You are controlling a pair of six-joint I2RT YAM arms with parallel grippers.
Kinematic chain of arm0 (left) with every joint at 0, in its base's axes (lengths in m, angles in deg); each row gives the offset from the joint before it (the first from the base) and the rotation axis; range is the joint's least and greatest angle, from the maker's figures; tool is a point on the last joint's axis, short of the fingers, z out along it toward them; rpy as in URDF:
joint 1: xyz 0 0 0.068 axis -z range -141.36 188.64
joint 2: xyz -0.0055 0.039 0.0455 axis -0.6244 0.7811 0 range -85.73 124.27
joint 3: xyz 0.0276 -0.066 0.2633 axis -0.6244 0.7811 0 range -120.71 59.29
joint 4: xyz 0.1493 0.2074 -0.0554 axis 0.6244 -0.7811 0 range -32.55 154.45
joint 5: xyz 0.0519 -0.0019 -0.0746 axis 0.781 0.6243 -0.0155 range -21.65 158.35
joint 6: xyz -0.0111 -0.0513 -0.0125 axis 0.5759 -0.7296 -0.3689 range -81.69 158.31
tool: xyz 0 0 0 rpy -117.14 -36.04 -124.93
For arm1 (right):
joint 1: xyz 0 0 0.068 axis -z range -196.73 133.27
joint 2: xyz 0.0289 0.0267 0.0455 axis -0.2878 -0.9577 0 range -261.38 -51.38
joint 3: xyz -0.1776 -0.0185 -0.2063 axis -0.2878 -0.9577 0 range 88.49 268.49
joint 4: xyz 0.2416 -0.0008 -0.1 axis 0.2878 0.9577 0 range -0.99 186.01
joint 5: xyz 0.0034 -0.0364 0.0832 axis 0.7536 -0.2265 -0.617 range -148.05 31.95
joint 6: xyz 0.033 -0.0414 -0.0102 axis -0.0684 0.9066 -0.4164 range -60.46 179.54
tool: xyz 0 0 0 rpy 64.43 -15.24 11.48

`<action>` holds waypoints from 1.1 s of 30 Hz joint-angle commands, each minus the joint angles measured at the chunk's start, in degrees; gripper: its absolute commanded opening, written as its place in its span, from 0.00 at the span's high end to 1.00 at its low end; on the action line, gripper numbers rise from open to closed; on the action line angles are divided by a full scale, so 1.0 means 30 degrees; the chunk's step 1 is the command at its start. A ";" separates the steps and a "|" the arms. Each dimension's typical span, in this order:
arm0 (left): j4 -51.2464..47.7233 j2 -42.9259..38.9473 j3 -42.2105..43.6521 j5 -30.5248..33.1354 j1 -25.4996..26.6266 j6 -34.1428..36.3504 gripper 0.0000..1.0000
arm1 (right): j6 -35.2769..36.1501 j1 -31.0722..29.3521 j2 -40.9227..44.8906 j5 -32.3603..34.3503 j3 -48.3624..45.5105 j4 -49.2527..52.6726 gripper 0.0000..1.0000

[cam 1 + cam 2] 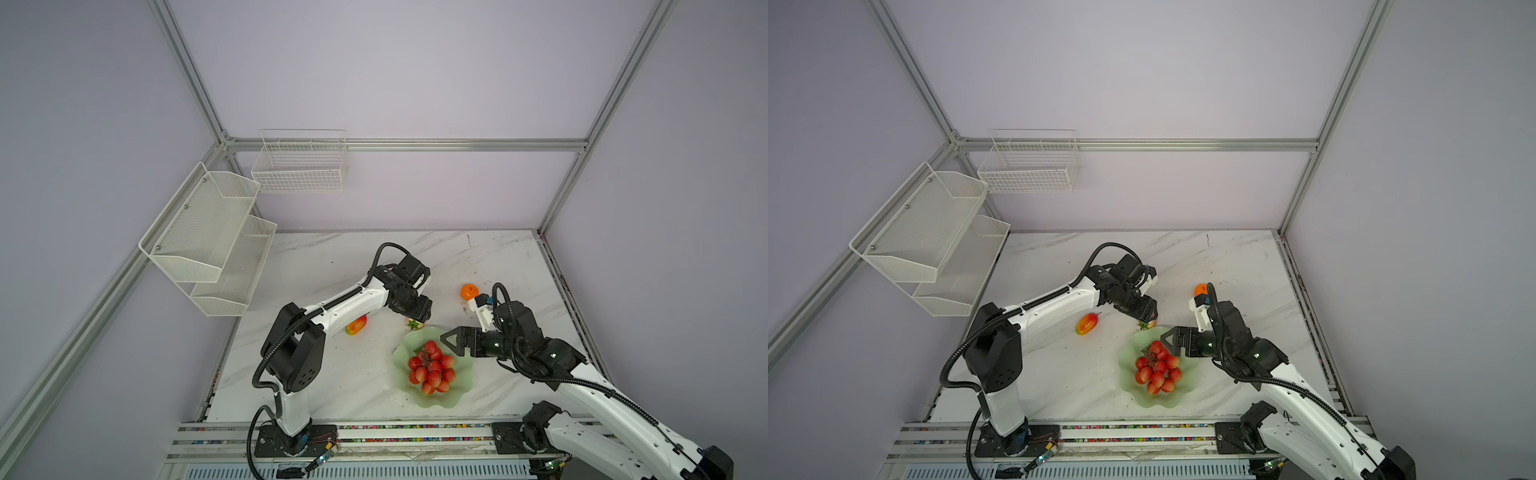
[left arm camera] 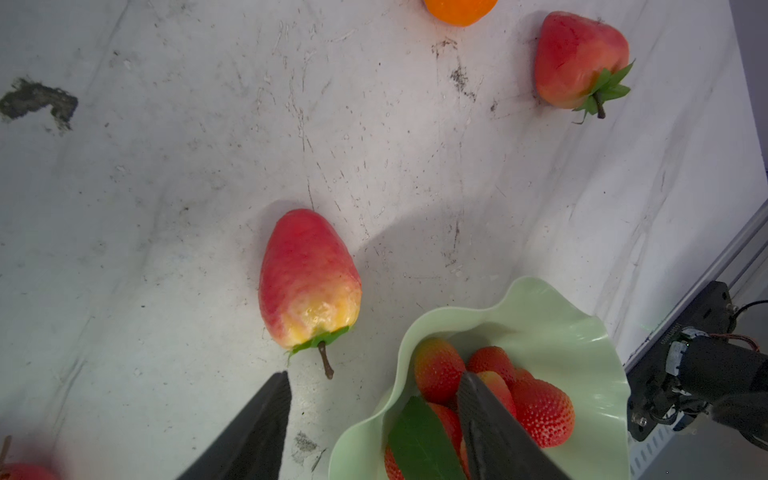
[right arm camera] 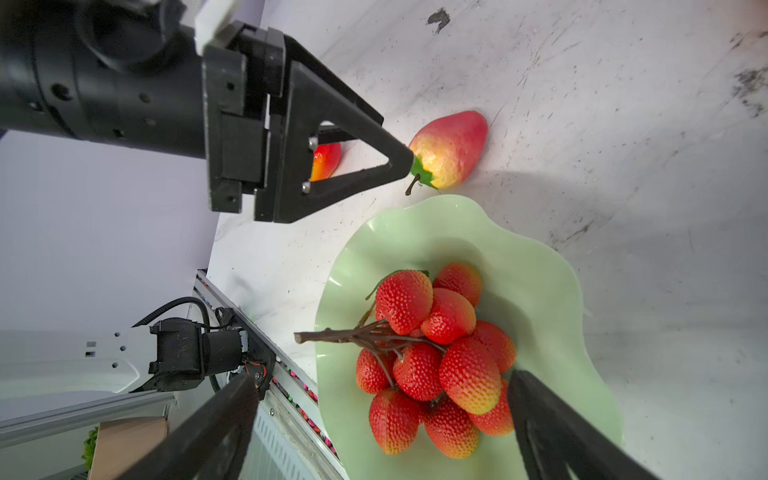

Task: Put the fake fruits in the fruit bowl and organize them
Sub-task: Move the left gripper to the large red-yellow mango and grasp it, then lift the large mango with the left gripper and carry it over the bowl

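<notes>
The mint-green fruit bowl [image 1: 459, 392] [image 1: 1183, 395] holds the red bunch [image 1: 432, 368] [image 3: 436, 357]. One strawberry [image 2: 309, 278] [image 3: 451, 149] lies on the table beside the bowl's far rim, stem towards my left gripper [image 2: 374, 375] [image 1: 415, 319]. That gripper is open, just short of the stem, with nothing between its fingers. A second strawberry [image 2: 579, 60] lies near the orange [image 1: 468, 291] [image 2: 459, 10]. The mango [image 1: 356, 325] [image 1: 1086, 324] rests under the left forearm. My right gripper [image 3: 382, 378] [image 1: 446, 338] is wide open above the bowl's right rim, over the bunch.
White wire and mesh baskets [image 1: 299, 166] [image 1: 208, 241] hang on the back-left walls. The aluminium frame rail [image 1: 374, 432] runs along the table's front edge. The two grippers are close together at the bowl's far side.
</notes>
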 commanded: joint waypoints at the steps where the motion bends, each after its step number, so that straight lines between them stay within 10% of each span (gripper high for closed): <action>1: -0.0544 0.0422 -0.1670 0.0017 0.0011 -0.0125 0.30 | -0.0589 -0.0100 0.0166 -0.0074 -0.0339 -0.1021 0.03; 33: 0.0684 0.3905 -0.2708 0.1806 -0.0071 -0.0156 0.32 | -0.0229 -0.0101 -0.0928 -0.0235 -0.0383 -0.1590 0.03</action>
